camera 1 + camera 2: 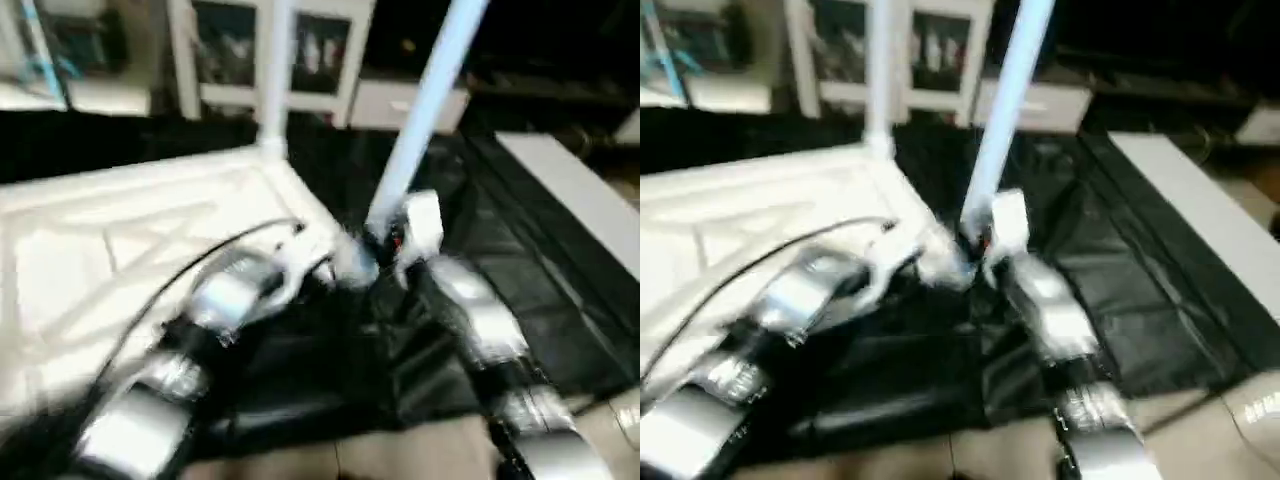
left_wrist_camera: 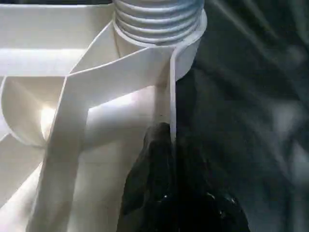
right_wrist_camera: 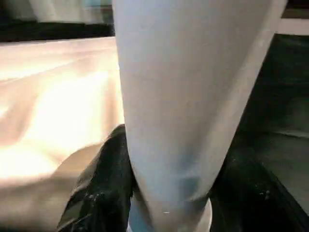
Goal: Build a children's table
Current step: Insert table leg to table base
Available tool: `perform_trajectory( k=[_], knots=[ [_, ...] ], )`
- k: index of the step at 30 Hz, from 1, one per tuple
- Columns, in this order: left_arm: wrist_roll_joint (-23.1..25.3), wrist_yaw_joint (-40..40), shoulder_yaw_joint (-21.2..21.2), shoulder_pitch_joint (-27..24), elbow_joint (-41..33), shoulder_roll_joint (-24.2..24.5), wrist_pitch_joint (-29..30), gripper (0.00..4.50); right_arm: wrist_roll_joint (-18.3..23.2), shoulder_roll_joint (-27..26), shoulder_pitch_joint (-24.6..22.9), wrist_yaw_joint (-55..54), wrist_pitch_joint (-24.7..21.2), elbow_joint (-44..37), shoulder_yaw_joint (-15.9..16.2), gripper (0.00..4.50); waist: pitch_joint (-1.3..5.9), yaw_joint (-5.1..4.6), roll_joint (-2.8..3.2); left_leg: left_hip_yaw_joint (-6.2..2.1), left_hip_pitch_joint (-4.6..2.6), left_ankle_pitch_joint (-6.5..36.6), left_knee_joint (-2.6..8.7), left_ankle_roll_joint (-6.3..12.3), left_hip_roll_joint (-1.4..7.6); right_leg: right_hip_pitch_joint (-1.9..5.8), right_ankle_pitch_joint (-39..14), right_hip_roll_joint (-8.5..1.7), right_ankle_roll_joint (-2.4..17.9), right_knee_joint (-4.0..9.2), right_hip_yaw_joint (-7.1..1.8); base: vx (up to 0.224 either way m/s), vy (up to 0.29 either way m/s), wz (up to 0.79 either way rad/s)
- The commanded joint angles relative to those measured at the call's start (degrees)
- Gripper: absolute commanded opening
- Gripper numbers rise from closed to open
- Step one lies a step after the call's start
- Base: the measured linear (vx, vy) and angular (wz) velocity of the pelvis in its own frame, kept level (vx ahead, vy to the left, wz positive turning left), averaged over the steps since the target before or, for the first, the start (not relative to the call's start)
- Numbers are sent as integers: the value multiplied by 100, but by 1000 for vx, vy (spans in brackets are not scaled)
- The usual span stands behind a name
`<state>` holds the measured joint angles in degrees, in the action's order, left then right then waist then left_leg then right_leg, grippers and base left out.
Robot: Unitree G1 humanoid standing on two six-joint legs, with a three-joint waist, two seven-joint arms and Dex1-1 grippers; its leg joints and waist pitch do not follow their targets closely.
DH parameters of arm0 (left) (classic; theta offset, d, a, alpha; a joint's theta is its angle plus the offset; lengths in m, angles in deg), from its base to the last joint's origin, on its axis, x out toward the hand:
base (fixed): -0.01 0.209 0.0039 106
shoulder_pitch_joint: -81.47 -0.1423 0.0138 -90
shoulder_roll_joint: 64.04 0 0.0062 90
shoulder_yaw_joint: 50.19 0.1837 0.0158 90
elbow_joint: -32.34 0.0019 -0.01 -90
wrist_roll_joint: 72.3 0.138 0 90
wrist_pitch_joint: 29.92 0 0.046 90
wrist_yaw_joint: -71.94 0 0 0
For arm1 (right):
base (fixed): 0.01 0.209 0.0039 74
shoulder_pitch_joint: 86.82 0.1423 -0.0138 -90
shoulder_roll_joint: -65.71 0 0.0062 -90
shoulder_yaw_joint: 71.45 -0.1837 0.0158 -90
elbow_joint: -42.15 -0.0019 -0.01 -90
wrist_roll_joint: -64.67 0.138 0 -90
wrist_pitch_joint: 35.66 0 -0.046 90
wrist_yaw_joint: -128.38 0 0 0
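Black cloth (image 1: 520, 300) over work table; white shelving (image 1: 330, 60) behind; beige floor (image 1: 420, 450) in front.

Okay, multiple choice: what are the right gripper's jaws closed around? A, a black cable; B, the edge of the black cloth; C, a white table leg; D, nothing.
C: in the right wrist view the right gripper has a black finger on each side of the white table leg.

Both forearms are silver, ribbed cylinders with black joints. A thin black cable (image 1: 190, 265) runs beside the left forearm (image 1: 225, 295). The right forearm (image 1: 480, 310) ends in a white wrist block (image 1: 422, 222) showing red. Fingers (image 2: 166, 193) are black.
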<state>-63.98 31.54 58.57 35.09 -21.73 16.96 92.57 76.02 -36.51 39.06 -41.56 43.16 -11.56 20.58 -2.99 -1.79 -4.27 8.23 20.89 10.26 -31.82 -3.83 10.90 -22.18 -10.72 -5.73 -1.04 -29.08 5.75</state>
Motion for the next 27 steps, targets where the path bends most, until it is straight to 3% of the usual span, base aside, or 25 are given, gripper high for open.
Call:
perform_trajectory(
  k=[1,2,4,5,7,9,12,16,19,20,23,24,26,27],
  knots=[
    [-251,281,-156,552,-169,-473,-270,0,-408,-59,-119,-880,-194,1164,-81,185,237,-27,85,-112,-177,4055,521,-389,175,45,-2878,-360,567,392,-109,0,0,0],
    [-275,393,-206,642,-108,-571,-291,0,-431,-147,-20,-975,-152,1290,-61,185,251,-18,68,-103,-150,3781,488,-339,160,65,-2966,-401,571,395,-128,0,0,0],
    [-294,489,-250,747,-67,-679,-295,0,-466,-276,147,-1097,-99,1523,6,185,288,65,41,-70,56,2599,491,-211,168,178,-2507,-435,686,294,-232,0,0,0],
    [-294,492,-252,751,-68,-684,-293,0,-471,-283,160,-1101,-95,1542,15,185,277,78,44,-50,69,2435,492,-198,170,158,-2370,-415,715,265,-245,0,0,0],
    [-244,541,-280,784,-19,-696,-307,0,-560,-321,276,-1201,17,1733,52,185,278,152,32,17,-4,2206,447,-149,179,73,-2102,-378,826,212,-281,0,0,0],
    [-233,575,-306,810,49,-706,-323,0,-573,-343,334,-1257,75,1848,18,185,303,173,-1,58,16,1911,425,-91,173,91,-1676,-324,940,127,-302,29,-16,1],
    [-201,664,-339,836,236,-679,-388,0,-598,-360,432,-1335,202,2098,-62,185,337,218,-8,134,-36,1708,382,30,179,41,-1338,-273,1072,66,-309,62,-34,4],
    [-199,695,-370,865,332,-691,-425,0,-535,-377,514,-1278,398,2235,-180,185,357,273,-19,174,5,1432,351,75,178,81,-1225,-269,1104,8,-310,28,-15,2],
    [-194,642,-371,885,382,-692,-444,0,-408,-407,593,-881,682,2248,-251,185,369,303,10,186,-3,1198,341,49,206,103,-948,-260,1168,-30,-309,0,0,0],
    [-192,627,-367,885,390,-689,-451,0,-390,-408,600,-791,744,2233,-252,220,371,303,6,189,-4,1223,340,51,205,104,-946,-254,1182,-33,-306,0,0,0],
    [-179,574,-339,854,386,-645,-471,0,-324,-381,569,-491,934,1998,-247,255,373,328,11,195,-18,1233,331,35,206,114,-943,-249,1214,-36,-309,0,0,0],
    [-178,572,-338,851,391,-638,-478,0,-317,-374,571,-440,964,1981,-247,264,391,355,15,207,-40,1142,311,59,207,115,-794,-251,1281,-51,-313,0,0,0],
    [-177,558,-345,844,407,-599,-498,0,-313,-312,550,-291,1046,1866,-229,275,425,393,-15,218,-7,737,277,155,198,157,-224,-230,1390,-150,-317,0,0,0],
    [-172,554,-350,845,416,-588,-506,0,-302,-295,534,-226,1062,1812,-228,288,408,412,-10,230,-14,638,271,246,192,145,-98,-226,1458,-155,-320,0,0,0]
  ],
)
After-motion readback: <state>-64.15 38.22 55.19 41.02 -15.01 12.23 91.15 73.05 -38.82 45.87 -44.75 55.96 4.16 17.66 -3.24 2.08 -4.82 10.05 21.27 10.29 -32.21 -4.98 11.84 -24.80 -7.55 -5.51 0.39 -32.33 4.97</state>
